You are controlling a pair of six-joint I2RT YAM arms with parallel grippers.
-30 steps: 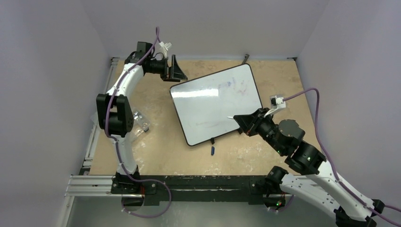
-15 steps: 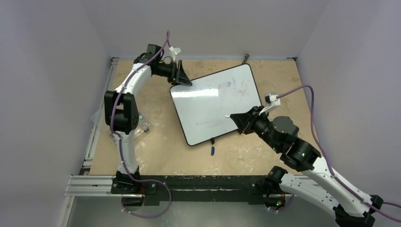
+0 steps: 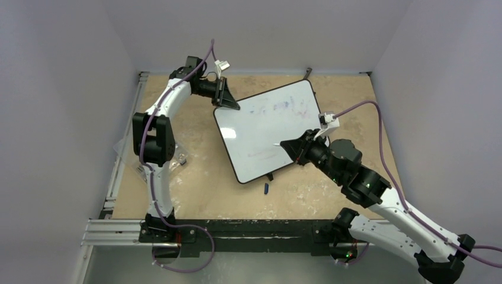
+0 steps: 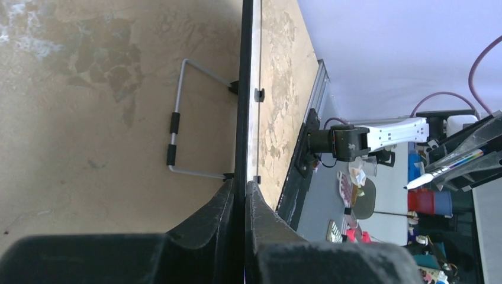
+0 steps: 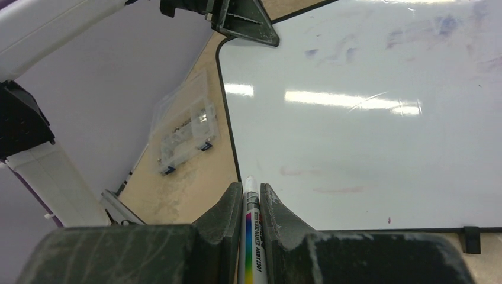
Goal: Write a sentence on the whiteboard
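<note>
in the top view, the whiteboard (image 3: 260, 127) is lying askew at the middle of the table (image 3: 201, 189). the left gripper (image 3: 229, 99) is clenching its far left corner, while the right gripper (image 3: 291, 148) is grasping a marker (image 3: 280, 144) whose tip is hanging over the board's near half. one board, one marker and what looks like one small dark cap (image 3: 266, 189) just off the near edge are showing, with only faint smudges and no fresh words. in the left wrist view, the jaws are pinching the board's thin edge above one wire stand (image 4: 174, 130). that hold is likely needing firmness so strokes are not sliding the board. in the right wrist view, the marker is sitting straight between the fingers, and one clear plastic box (image 5: 183, 139) is lying left of the board. the tip is probably wanting light, even contact, starting near the left margin to leave room for the whole sentence.
</note>
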